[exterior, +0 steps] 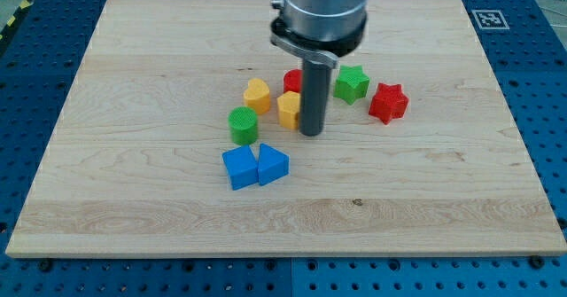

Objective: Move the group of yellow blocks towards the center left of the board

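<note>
Blocks: two yellow (257, 94), two blue (240, 168), two green (243, 125), two red (387, 102).

No readable txt; only a fiducial marker (487, 19) at board's (133, 199) top-right corner.

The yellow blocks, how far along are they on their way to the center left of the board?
Little looks done: both yellow blocks sit near the board's middle, not its center left. In hand: my tip stands right beside the nearer yellow block, on the view's right side of it. Left: pushing both toward the view's left, past the green cylinder.
</note>
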